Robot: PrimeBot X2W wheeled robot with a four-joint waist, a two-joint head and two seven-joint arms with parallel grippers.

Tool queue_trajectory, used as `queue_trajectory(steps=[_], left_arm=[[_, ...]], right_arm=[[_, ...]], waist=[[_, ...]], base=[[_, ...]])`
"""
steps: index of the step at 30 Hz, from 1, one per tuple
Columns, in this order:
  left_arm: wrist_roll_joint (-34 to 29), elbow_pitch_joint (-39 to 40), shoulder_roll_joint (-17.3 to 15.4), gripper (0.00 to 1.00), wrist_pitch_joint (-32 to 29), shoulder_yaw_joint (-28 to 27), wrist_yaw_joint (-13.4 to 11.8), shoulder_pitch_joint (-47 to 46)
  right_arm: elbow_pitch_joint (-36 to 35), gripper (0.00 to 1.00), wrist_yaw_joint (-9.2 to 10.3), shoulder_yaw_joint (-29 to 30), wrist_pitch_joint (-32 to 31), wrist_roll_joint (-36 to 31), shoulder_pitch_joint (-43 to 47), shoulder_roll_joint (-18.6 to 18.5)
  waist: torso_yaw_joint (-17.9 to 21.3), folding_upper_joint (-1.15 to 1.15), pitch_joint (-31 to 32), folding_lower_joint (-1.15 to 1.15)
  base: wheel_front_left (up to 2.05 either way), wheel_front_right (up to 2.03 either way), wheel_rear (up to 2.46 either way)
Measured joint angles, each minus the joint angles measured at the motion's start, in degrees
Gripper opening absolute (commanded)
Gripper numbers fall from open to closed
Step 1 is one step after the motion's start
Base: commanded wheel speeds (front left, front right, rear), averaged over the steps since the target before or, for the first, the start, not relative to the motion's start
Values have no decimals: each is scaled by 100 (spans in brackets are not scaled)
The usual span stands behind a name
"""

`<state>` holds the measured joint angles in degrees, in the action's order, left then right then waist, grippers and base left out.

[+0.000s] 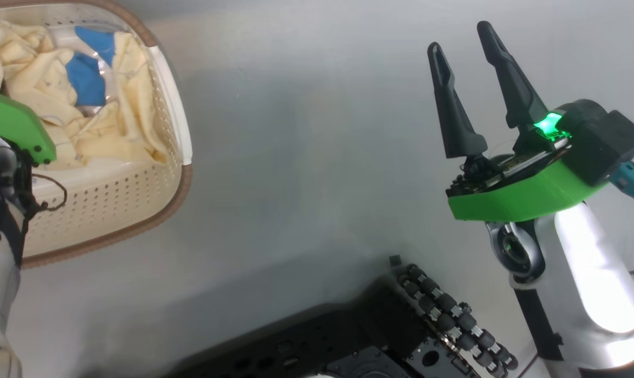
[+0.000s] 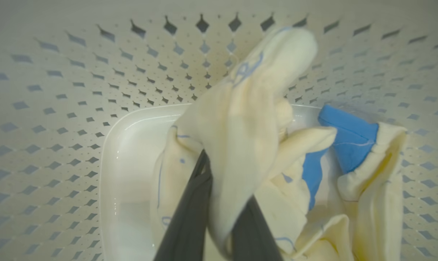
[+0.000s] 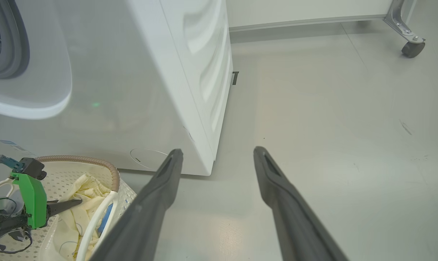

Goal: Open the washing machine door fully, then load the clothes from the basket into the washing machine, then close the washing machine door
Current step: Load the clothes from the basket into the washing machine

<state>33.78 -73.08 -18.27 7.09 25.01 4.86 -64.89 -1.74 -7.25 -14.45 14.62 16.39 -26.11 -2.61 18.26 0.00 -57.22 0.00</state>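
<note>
The cream basket [image 1: 178,173] with a brown rim sits on the floor at the upper left and holds the clothes [image 1: 123,105], cream fabric with blue patches. My left gripper [image 2: 222,181] reaches down inside the basket [image 2: 59,108], and its dark fingers [image 2: 190,210] are shut on a raised fold of the clothes [image 2: 248,116]. My right gripper [image 1: 460,39] hangs open and empty over bare floor, away from the basket. In the right wrist view the right gripper [image 3: 217,152] faces the washing machine [image 3: 190,72]. Its grey gasket [image 3: 12,43] shows at the top left. The washing machine door I cannot make out.
My black wheeled base [image 1: 443,315] fills the lower middle of the head view. Grey floor spreads to the right of the washing machine, with a caster wheel [image 3: 413,49] and a wall skirting far off. The basket [image 3: 81,161] stands just in front of the machine.
</note>
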Motion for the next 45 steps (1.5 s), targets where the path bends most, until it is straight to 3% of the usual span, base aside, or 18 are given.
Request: queue_trajectory(steps=[12,25,33,45], left_arm=[[-124,475,212,0,708,92,-268,519],[-922,3163,280,0,709,-613,-850,2413],[-1340,4437,447,0,710,-1050,-1004,3427],[-1718,5904,542,0,710,-1261,-1215,4865]], right_arm=[[56,100,0,370,0,-298,119,-1],[242,100,0,686,0,-547,727,-1],[308,100,0,871,-44,-648,1141,-1],[308,100,0,949,-204,-647,1846,0]], waist=[[-423,0,531,0],[-881,0,1596,-1],[-1129,0,2421,-1],[-1284,0,3649,-1]], base=[[0,0,0],[0,0,0],[0,0,0],[0,0,0]])
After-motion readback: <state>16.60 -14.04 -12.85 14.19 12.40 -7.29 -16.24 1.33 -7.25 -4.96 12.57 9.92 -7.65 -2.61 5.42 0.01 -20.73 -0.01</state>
